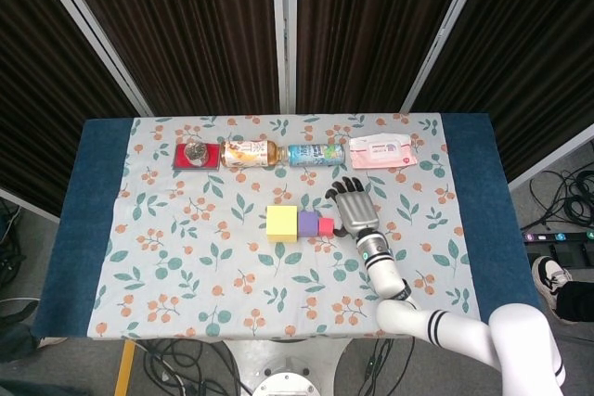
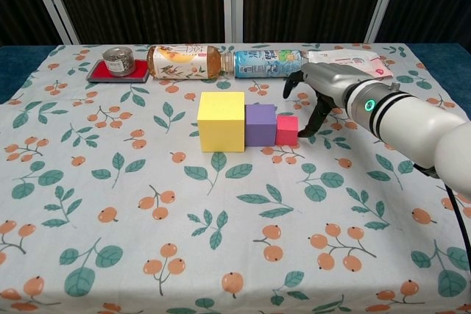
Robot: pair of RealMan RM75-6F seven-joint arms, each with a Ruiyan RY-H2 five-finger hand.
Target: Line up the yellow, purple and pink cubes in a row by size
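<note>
Three cubes stand in a row on the leaf-print cloth: the large yellow cube (image 1: 281, 223) (image 2: 221, 121), the medium purple cube (image 1: 307, 223) (image 2: 260, 124) against its right side, and the small pink cube (image 1: 326, 225) (image 2: 287, 130) against the purple one. My right hand (image 1: 353, 206) (image 2: 318, 92) hovers just right of the pink cube with its fingers spread and nothing held. One fingertip reaches down close beside the pink cube's right face; I cannot tell if it touches. My left hand shows in neither view.
Along the back of the table lie a small tin on a red tray (image 2: 118, 64), an amber tea bottle (image 2: 184, 62), a blue-labelled bottle (image 2: 266, 62) and a pink wipes pack (image 2: 346, 62) behind my right hand. The table's blue edge (image 1: 93, 220) frames the cloth.
</note>
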